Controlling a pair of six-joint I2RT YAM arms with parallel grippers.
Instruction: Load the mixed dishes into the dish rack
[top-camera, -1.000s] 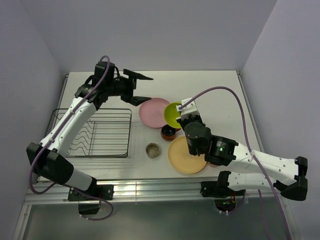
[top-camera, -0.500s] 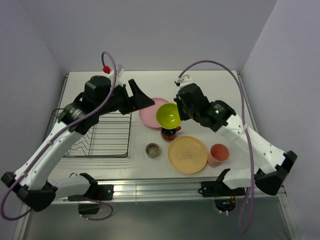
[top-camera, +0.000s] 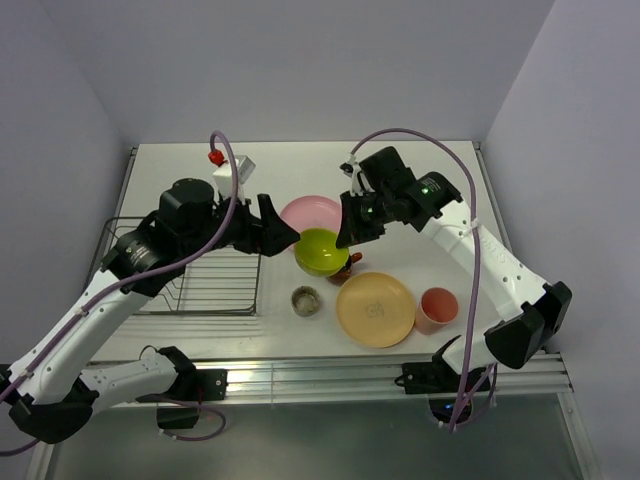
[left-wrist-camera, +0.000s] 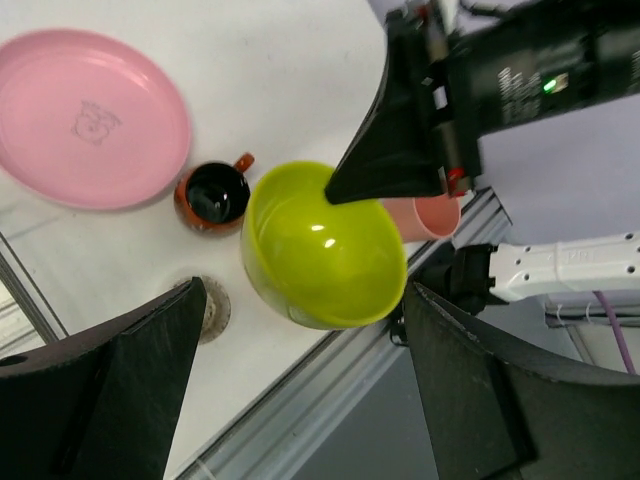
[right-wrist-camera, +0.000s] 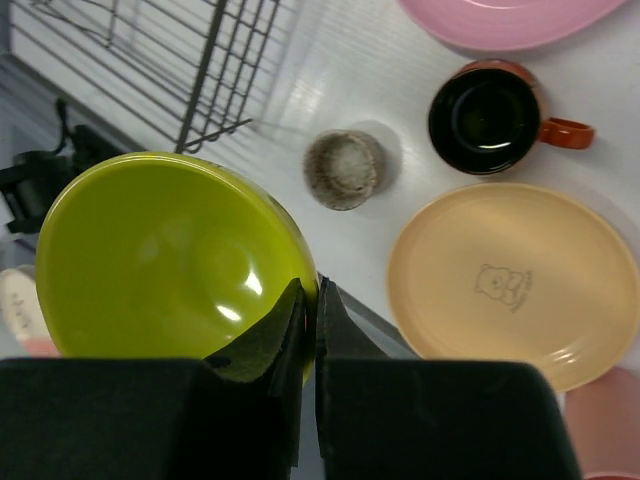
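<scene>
My right gripper (top-camera: 345, 238) is shut on the rim of the lime-green bowl (top-camera: 322, 252) and holds it in the air; it also shows in the right wrist view (right-wrist-camera: 165, 255) and the left wrist view (left-wrist-camera: 322, 245). My left gripper (top-camera: 283, 230) is open and empty, just left of the bowl. On the table lie the pink plate (top-camera: 308, 212), the yellow-orange plate (top-camera: 376, 309), the small red-orange mug (left-wrist-camera: 213, 196), the salmon-pink cup (top-camera: 437, 308) and the tiny beige-grey cup (top-camera: 306, 300). The dish rack (top-camera: 205, 272) stands at the left, with nothing in the part that shows.
The table's near edge is a metal rail (top-camera: 320, 375). Walls close in on the back and both sides. The left arm (top-camera: 110, 300) reaches over the rack.
My right gripper has carried the lime-green bowl left and down, toward my left gripper. My left gripper has moved toward the table's near edge.
</scene>
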